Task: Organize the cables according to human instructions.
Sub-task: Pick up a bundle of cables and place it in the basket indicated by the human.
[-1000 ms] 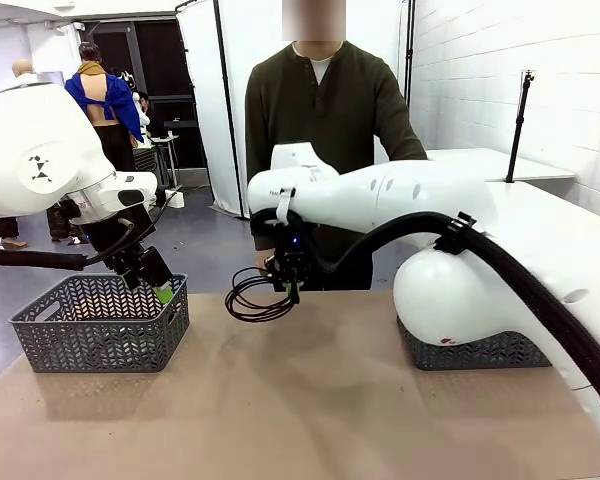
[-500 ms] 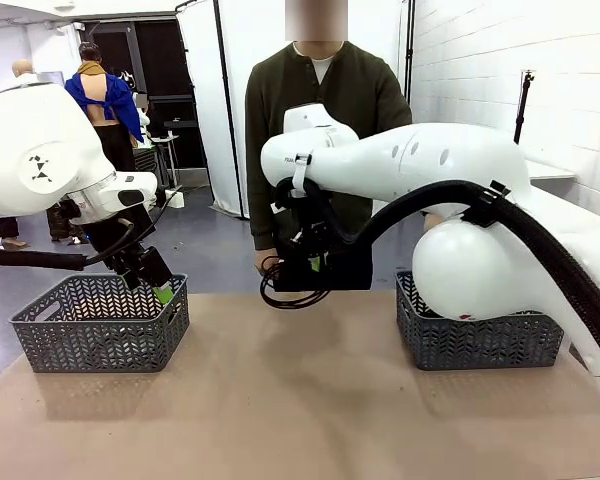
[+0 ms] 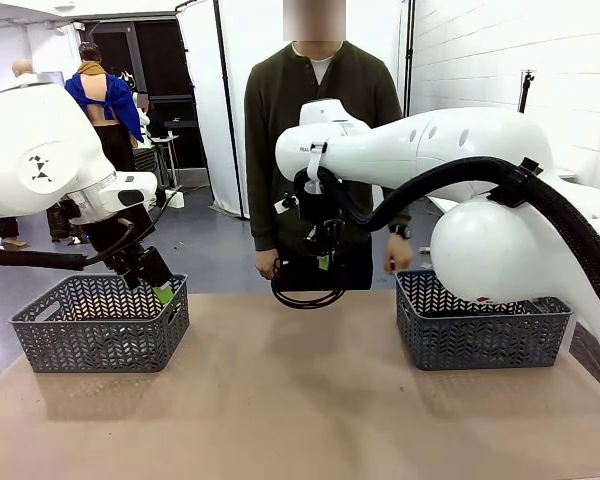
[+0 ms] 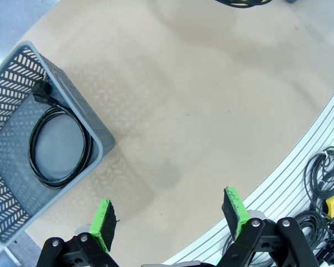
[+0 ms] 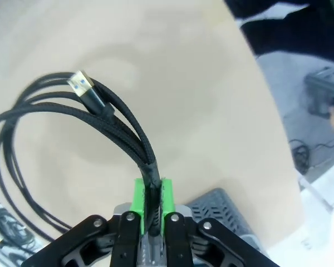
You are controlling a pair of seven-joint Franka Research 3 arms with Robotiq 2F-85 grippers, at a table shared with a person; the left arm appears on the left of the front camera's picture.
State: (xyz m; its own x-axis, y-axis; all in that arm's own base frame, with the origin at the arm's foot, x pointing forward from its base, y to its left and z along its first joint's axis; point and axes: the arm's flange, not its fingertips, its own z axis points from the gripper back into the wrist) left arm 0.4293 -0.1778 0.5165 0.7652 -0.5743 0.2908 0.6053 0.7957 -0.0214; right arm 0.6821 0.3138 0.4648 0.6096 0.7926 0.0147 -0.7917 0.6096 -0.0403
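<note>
Front view: right end effector (image 3: 321,262) pinches cable coil (image 3: 306,296) above table's far edge (image 3: 230,293).

Table: you see a tan tabletop (image 3: 300,400).
Left basket (image 3: 100,325): grey, sits on it.
Right basket (image 3: 480,335): grey, likely partly arm-hidden.

You see the cable (image 5: 72,119) in the right gripper (image 5: 150,207) sheathed in woven black braid, matt and slightly rough, its plug (image 5: 80,84) shiny gold-toned metal. The coil (image 4: 58,147) in the left basket (image 4: 94,139) looks like smooth black rubbery sheath. You see both baskets, including the right one (image 3: 480,335), in matt grey perforated plastic. The tabletop (image 3: 300,400) is matt, smooth tan. The arm shells (image 3: 450,150) are glossy white plastic, and the pads (image 4: 104,223) are bright green with a dull finish.
</note>
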